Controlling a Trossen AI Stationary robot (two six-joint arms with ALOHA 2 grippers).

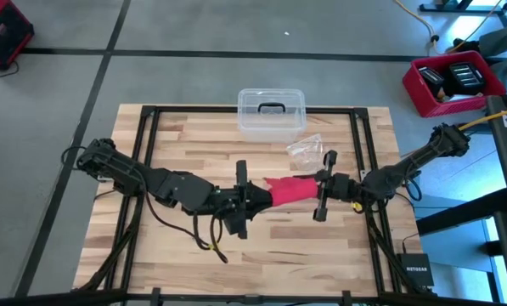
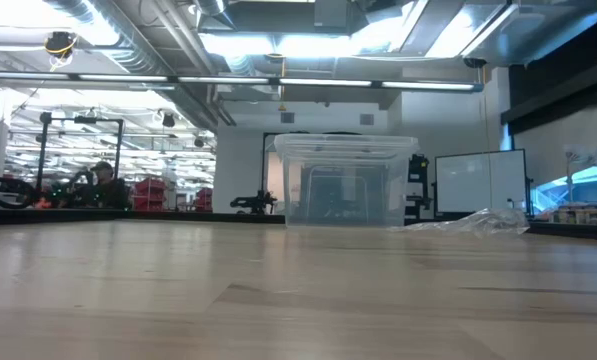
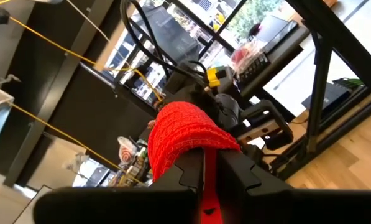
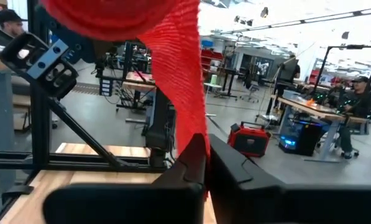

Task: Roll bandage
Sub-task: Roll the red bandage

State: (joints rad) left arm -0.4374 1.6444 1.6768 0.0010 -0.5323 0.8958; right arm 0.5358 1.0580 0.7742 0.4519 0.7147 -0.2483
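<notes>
The bright red bandage [image 1: 289, 189] spans between my two grippers over the middle of the table. My left gripper [image 1: 257, 196] is shut on its left end and my right gripper [image 1: 312, 191] on its right end. In the left wrist view the bandage [image 3: 188, 134] bulges in a wide hump over my left gripper [image 3: 205, 180]. In the right wrist view the bandage [image 4: 182, 81] runs as a band away from my right gripper [image 4: 205, 163] to a thicker red mass. Neither grippers nor bandage show in the low view. My left gripper pinches the bandage's left end [image 3: 204, 163] between its two fingers, coming level from the table's left. The fabric arches over the fingertips, and red shows in the gap between them. The bandage is clear of the table. My right gripper pinches the bandage's right end [image 4: 197, 140] between its two fingers, coming level from the table's right. The strip leaves the fingertips as a flat band drawn fairly straight toward the left gripper. It is clear of the table.
A clear plastic box [image 1: 272, 112] with a dark handle stands at the table's far edge, also in the low view [image 2: 346, 182]. A crinkled clear wrapper [image 1: 306, 150] lies just in front of it to the right. A black frame [image 1: 147, 136] runs round the tabletop.
</notes>
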